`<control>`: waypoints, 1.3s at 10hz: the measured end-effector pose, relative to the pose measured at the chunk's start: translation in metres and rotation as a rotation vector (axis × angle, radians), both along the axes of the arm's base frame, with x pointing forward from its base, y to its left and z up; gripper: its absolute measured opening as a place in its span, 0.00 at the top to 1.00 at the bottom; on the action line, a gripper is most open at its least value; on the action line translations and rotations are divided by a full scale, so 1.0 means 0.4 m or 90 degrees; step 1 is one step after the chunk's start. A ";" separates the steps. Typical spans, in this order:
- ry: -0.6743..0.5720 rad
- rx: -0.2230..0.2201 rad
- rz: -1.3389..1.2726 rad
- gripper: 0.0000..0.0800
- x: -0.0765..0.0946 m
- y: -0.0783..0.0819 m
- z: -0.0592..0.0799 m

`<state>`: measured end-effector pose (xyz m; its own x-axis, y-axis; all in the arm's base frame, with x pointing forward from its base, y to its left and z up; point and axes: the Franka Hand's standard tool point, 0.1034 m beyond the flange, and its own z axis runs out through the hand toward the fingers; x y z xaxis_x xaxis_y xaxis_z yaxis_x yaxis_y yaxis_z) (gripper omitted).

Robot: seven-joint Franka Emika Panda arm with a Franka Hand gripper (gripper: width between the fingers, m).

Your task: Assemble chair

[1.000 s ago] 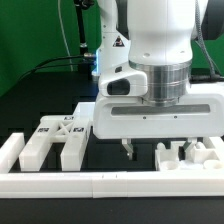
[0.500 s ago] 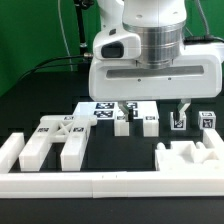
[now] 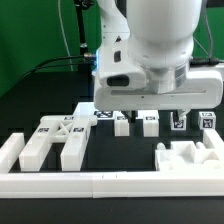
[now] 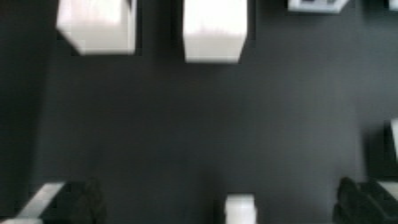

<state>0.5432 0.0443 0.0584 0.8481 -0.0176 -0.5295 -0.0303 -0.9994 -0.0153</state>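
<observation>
Jaws wide apart, chair pieces (image 4: 210, 30) on table (image 4: 214, 120)

Braced panel (image 3: 58, 140) at the exterior view's left; cubes (image 3: 150, 124) in a row behind, rightward; rail (image 3: 120, 184) along the front.

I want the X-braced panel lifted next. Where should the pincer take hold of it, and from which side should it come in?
Come straight down from above. The X-braced panel lies flat, so its broad faces offer no hold. Probably the best hold is across one of its two square legs, which point toward the exterior camera. Their sides are parallel, and the dark gap between them leaves room for a finger.
</observation>
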 end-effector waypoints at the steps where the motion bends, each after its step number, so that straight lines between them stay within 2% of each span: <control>1: 0.035 0.004 0.008 0.19 -0.036 0.020 -0.010; 2: 0.040 0.005 0.013 0.19 -0.042 0.029 -0.013; 3: 0.114 0.005 0.014 0.19 -0.072 0.024 -0.007; 5: 0.190 0.005 0.017 0.19 -0.069 0.022 -0.024; 6: 0.190 0.005 0.017 0.19 -0.069 0.023 -0.031; 8: 0.220 -0.003 0.015 0.19 -0.121 0.030 -0.075; 9: 0.211 -0.003 0.018 0.19 -0.126 0.035 -0.086; 13: 0.214 -0.004 0.015 0.19 -0.129 0.028 -0.092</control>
<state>0.4916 0.0554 0.0217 0.6268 -0.0039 -0.7792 -0.0091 -1.0000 -0.0023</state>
